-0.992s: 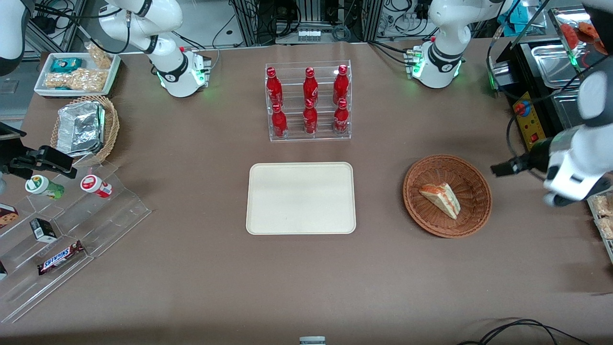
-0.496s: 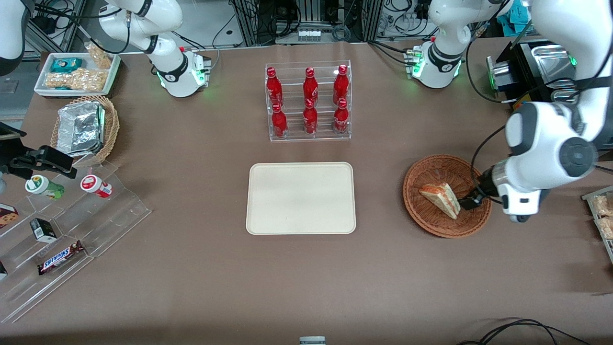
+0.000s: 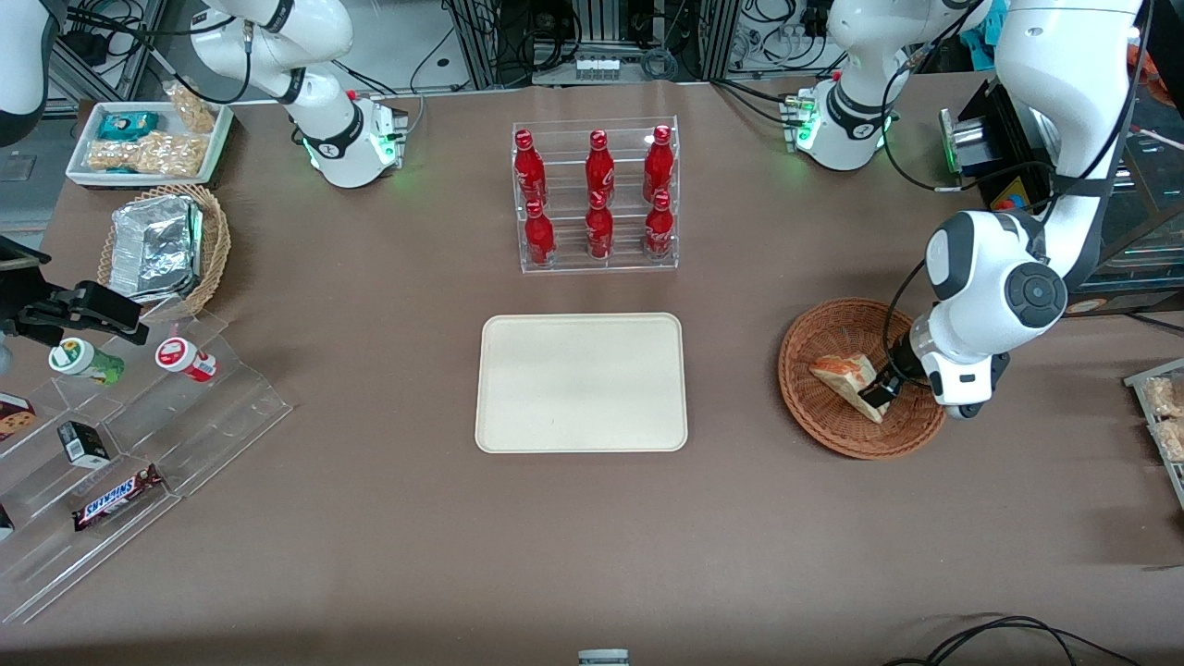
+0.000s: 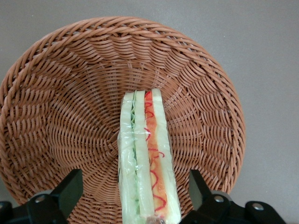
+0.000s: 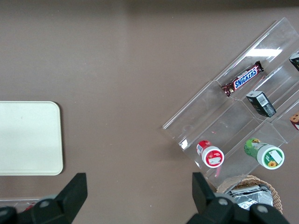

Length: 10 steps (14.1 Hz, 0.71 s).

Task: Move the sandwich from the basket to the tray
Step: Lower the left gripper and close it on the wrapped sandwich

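Brown cloth covers the desk (image 3: 370, 518), and from the front the cream tray (image 3: 581, 383) lies flat in the middle of it. Toward the working arm's end sits the round brown basket (image 3: 823, 421) with the sandwich (image 3: 844, 375) inside. The gripper (image 3: 879, 393) hangs low over the sandwich's wide end.

Seen from the left wrist, the sandwich (image 4: 147, 158) stands on its edge in the basket (image 4: 70, 102). The gripper (image 4: 135, 196) has its jaws wide open, one on each side of the sandwich, not touching it and holding nothing.

I think this is the reaching step. Next the jaws should go down a little and close softly, so the bread does not squash.
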Available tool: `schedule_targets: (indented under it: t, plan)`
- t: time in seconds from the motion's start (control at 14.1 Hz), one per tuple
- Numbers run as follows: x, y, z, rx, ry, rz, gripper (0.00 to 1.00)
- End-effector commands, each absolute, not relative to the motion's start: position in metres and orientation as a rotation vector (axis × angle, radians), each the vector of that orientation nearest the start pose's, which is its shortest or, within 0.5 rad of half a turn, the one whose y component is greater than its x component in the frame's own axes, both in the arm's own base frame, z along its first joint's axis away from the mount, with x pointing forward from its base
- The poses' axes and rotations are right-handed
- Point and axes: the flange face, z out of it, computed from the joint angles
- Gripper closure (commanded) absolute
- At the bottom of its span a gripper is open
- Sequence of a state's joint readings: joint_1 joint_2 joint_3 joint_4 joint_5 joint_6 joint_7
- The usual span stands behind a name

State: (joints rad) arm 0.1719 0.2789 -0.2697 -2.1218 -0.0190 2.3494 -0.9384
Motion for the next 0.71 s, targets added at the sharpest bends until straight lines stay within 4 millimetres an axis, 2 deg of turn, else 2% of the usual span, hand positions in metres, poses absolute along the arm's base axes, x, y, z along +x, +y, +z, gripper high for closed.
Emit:
schedule_targets:
  t: [0.0,0.35,0.64]
  plan:
    - [0.566,-0.056,0.273,-2.892,-1.361,0.132,0.00]
    - [0.565,-0.062,0.251,-2.903,-1.341,0.152,0.00]
    - [0.563,-0.071,0.242,-2.913,-1.315,0.178,0.00]
